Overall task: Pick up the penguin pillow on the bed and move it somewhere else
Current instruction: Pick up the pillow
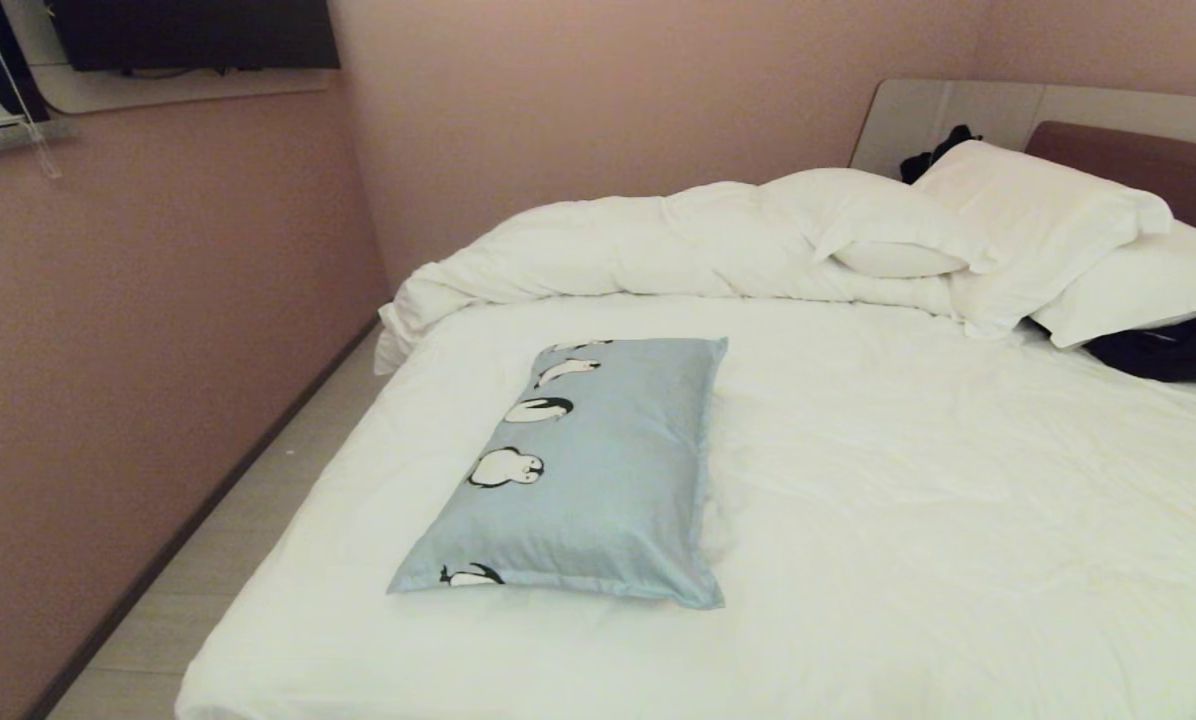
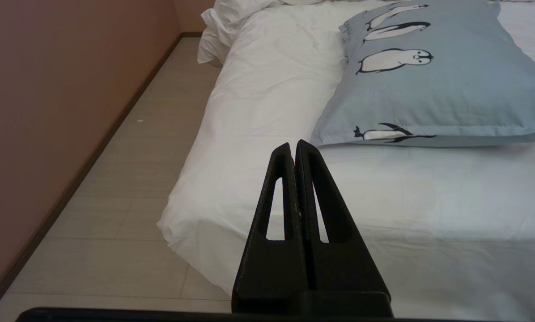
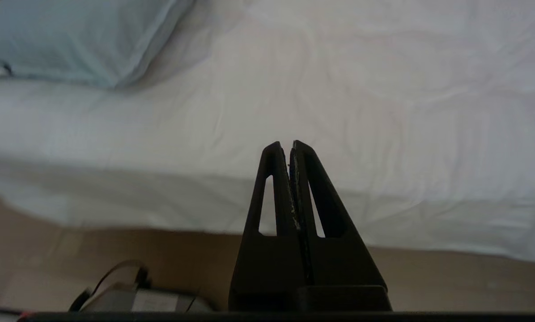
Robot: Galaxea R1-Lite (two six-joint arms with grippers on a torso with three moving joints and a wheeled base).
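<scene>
Lying flat near the left side of the bed (image 1: 858, 560), one penguin pillow (image 1: 598, 470) shows five penguins. Three white pillows (image 1: 1038, 220) sit at the headboard. The left gripper (image 2: 294, 145) and right gripper (image 3: 285, 145) both hang pressed together, empty, short of the mattress edge.

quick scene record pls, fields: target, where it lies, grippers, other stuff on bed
target: penguin pillow, light blue, lying flat, not held
location: on the white sheet of the bed, toward its left side near the foot
left gripper: shut, empty, short of the pillow's near corner
right gripper: shut, empty, over the bed's edge, apart from the pillow
other: rumpled duvet, white pillows by the headboard, dark cloth at the right
</scene>
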